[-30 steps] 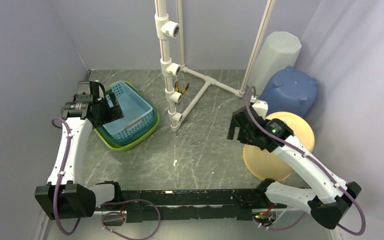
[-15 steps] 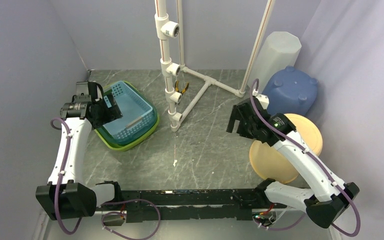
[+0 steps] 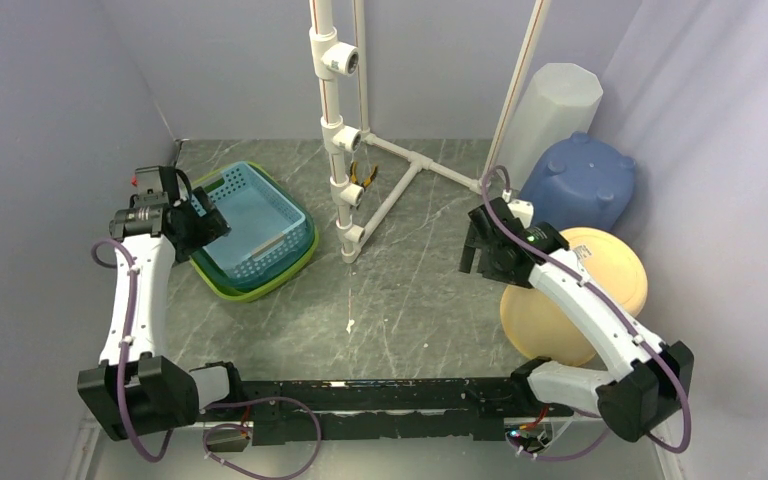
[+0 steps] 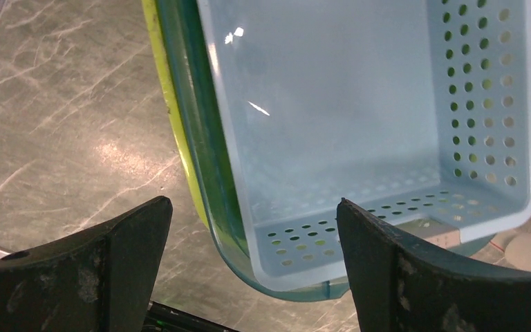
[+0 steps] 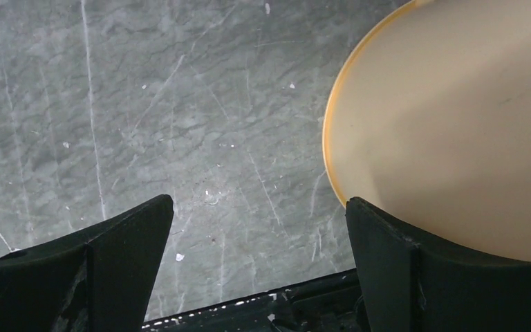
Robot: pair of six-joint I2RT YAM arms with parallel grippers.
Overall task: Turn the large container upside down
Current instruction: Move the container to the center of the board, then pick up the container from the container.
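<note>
While both arms hover over the worktop [image 3: 400, 300], the top view puts the tan round container [image 3: 615, 275], my pick for the large one, just beside the right gripper [image 3: 470, 245]. It looks base-up already. The left gripper [image 3: 210, 215] hangs by the blue basket [image 3: 260, 225].

Left wrist: fingers [image 4: 124, 263] spread, holding nothing.

Right wrist: fingers [image 5: 124, 263] spread and empty, with the container's rim just by 1 of them. Best now: lift clear without nudging it, then check it sits flat.

Right gripper [image 5: 256, 207] hangs over the grey marbled worktop [image 5: 145, 104] with its jaws spread wide. A round tan container [image 5: 456, 124] with a yellowish rim fills the right side, running behind the right jaw.
</note>
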